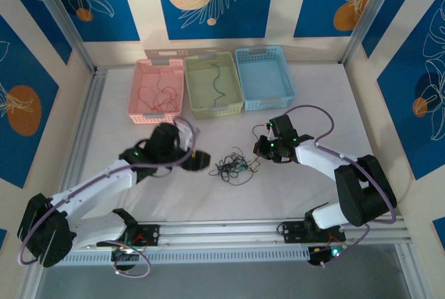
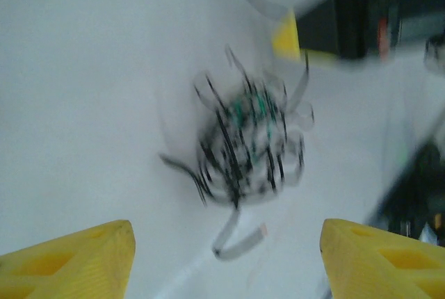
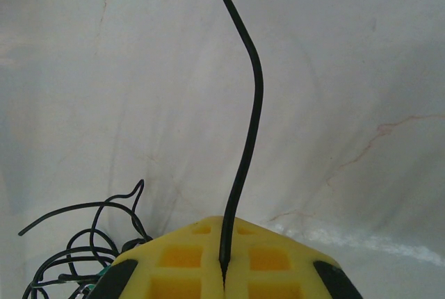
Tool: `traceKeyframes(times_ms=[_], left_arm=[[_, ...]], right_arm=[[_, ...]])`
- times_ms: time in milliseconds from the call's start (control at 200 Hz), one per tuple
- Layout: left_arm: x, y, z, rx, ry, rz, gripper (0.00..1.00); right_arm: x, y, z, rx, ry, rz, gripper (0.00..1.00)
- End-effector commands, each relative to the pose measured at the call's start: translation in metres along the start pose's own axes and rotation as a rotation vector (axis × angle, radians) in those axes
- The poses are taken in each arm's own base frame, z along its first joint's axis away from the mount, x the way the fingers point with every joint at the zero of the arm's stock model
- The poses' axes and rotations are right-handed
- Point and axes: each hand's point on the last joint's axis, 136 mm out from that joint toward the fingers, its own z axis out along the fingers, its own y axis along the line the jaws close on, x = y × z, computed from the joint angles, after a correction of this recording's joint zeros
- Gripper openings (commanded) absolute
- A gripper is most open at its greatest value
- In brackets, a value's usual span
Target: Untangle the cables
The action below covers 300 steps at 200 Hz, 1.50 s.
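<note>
Your right gripper is clamped tight on one black cable, with the arm bent inward over the table. The tangled clump of cables sits just beside its fingers. Your left gripper gapes wide, arm held well above the table, with the clump just ahead of its fingertips and not touching them.

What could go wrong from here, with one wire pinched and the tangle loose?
1. The right claw is shut on a black wire; if that wire is looped into the tangle, pulling may tighten the knot.
2. The left claw is open, so nothing anchors the tangle and it may drag along.
3. The thin wire is pinched at the very tip and could slip.
</note>
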Motion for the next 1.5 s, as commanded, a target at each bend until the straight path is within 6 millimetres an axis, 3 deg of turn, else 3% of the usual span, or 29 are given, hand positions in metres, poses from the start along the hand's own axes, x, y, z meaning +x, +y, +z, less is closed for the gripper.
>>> traceKeyframes(times_ms=[0,160,465,705,855,1020,1176,1271,1331,1496], left_arm=[[0.021,-0.017,0.013,0.063,-0.006,0.044,0.73],[0.048,-0.001,0.030,0.000,0.050,0.059,0.73],[0.038,-0.020,0.048,0.089,-0.004,0.110,0.71],[0.037,-0.001,0.062,-0.004,0.007,0.133,0.52],[0.032,0.003,0.058,-0.031,-0.032,0.126,0.44],[0.025,0.002,0.057,-0.036,-0.063,0.124,0.42],[0.025,0.001,0.059,-0.031,-0.063,0.117,0.26],[0.025,0.004,0.057,-0.048,-0.064,0.113,0.10],[0.022,0.008,0.052,-0.079,-0.081,0.109,0.00],[0.010,0.023,0.018,-0.217,-0.143,0.099,0.00]], right_arm=[[-0.002,0.006,-0.005,-0.024,-0.017,-0.024,0.00],[-0.001,0.006,-0.005,-0.025,-0.016,-0.024,0.00],[-0.002,0.006,-0.004,-0.023,-0.011,-0.022,0.00],[-0.001,0.006,-0.005,-0.027,-0.015,-0.025,0.00],[-0.002,0.006,-0.005,-0.030,-0.013,-0.025,0.00],[-0.001,0.006,-0.006,-0.033,-0.015,-0.027,0.00],[-0.001,0.005,-0.006,-0.033,-0.020,-0.023,0.00],[-0.001,0.006,-0.006,-0.034,-0.021,-0.024,0.00],[-0.001,0.005,-0.007,-0.034,-0.021,-0.024,0.00],[-0.001,0.005,-0.008,-0.040,-0.029,-0.023,0.00]])
